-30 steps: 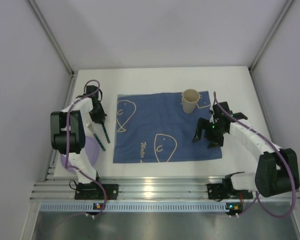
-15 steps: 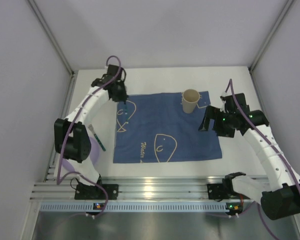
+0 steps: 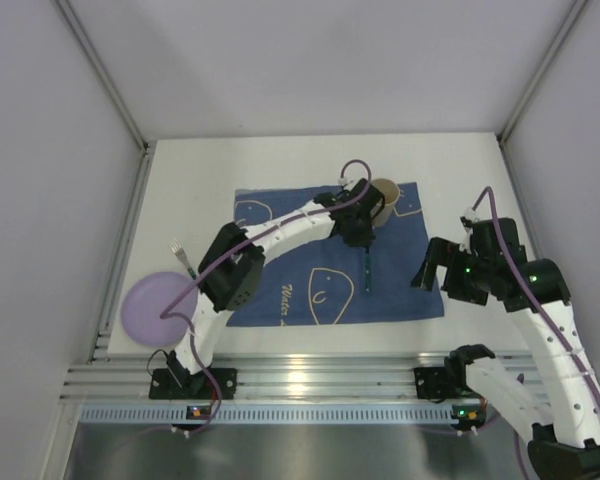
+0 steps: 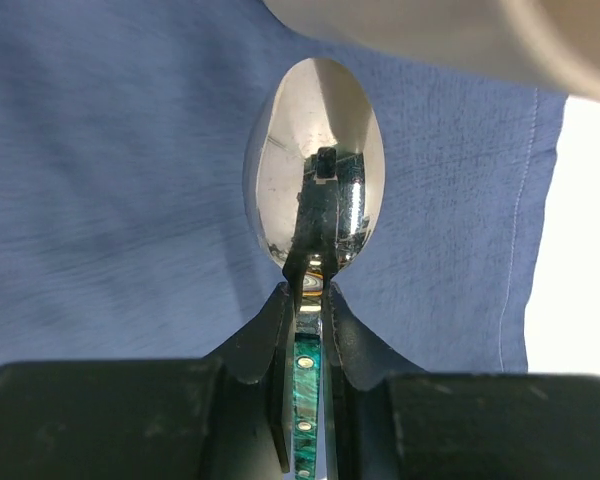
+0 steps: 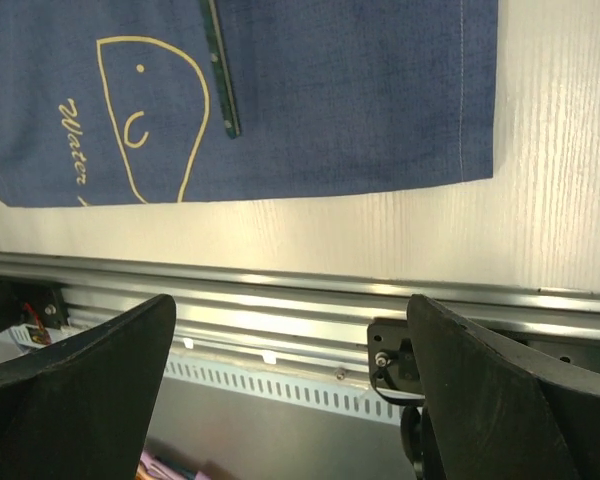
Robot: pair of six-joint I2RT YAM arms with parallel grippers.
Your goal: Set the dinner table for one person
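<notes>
The dinner table (image 3: 300,160) spreads white under both arms. From the left wrist it shows only as a bare strip at the right edge, past the hem of the blue placemat (image 3: 290,235) that lies beneath the fingers (image 4: 265,345).

The left gripper (image 4: 310,295) sits over the far right part of that placemat, just beside the beige cup (image 3: 383,197). Its 2 fingers are pinched narrow on the neck of a spoon (image 4: 315,195). The shiny bowl sticks out past the fingertips toward the cup, and the teal handle runs back between them. From above, the handle points toward the near edge of the table. Whether the spoon touches the cloth cannot be told.

The right gripper (image 3: 427,272) hangs by the placemat's right edge, toward its near corner. Its 2 fingers (image 5: 480,390) stand wide apart and hold nothing. In its wrist view the bare tabletop lies beyond the fingertips, a pale band between the placemat's hem and the metal rail (image 5: 280,290) at the table's near edge.

On the table's left side, off the placemat, a fork (image 3: 183,257) lies just beside a lilac plate (image 3: 152,305), well apart from both grippers.
</notes>
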